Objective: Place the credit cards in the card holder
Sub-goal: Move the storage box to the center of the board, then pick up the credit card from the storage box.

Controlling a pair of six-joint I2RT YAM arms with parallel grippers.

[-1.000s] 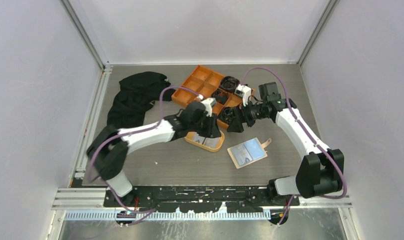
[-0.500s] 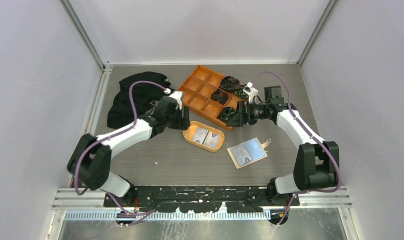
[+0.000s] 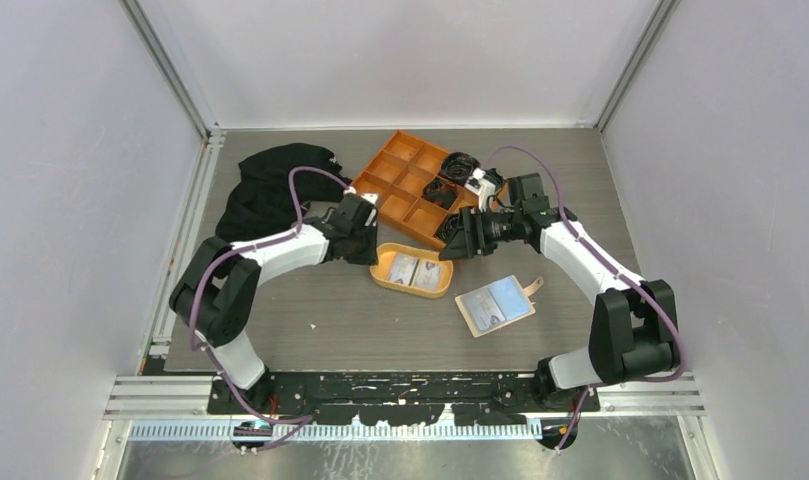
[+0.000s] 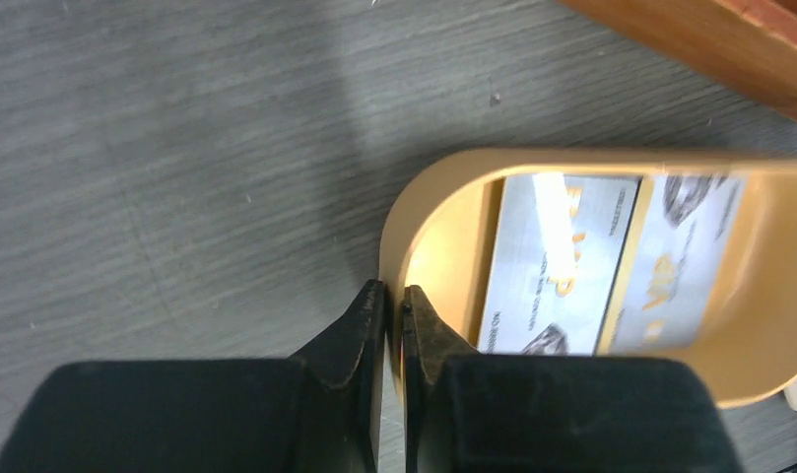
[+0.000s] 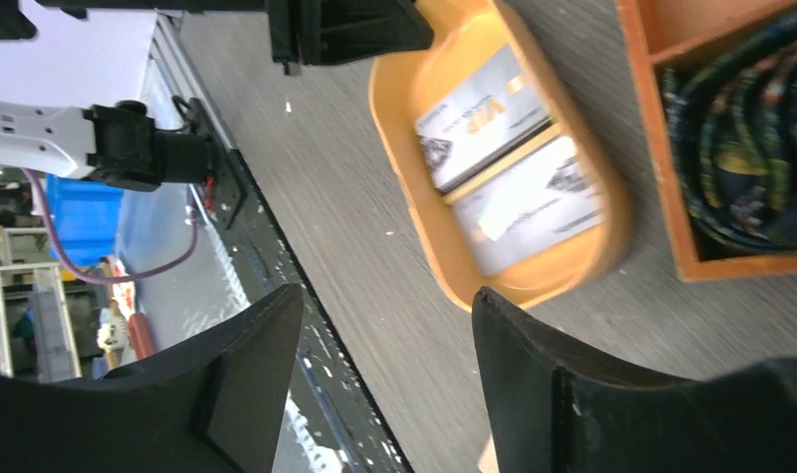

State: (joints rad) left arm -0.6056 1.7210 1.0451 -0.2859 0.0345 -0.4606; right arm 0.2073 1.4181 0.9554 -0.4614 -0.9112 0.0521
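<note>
Left gripper (image 4: pixel 394 296) is basically pinched shut on the end rim of the dish (image 4: pixel 399 232). Only a sliver of gap shows between the fingers, and the dish wall runs right into it. Just past the fingertips, inside the dish, two cards (image 4: pixel 562 261) lie flat side by side, white with dark print and some gold lettering. They look a bit blurry on the wrist cam, so I can't read more than that.

Right gripper (image 5: pixel 386 294) is wide open with nothing in it. It hangs above the table (image 3: pixel 330 330), with the other end of the dish straight ahead of its fingers. The corner of the tray (image 5: pixel 653 148) is just off to one side, with some dark coiled thing (image 5: pixel 749 148) sitting in that compartment.

The holder (image 3: pixel 467 312) lies open and flat on the table. It's back from the right gripper toward that arm's base, clear of the fingers and just beside the dish. A pale card lies on its inner face, but I can't tell whether it's in a slot. A black cloth (image 3: pixel 265 195) is bunched up behind the left gripper, out past its arm.
</note>
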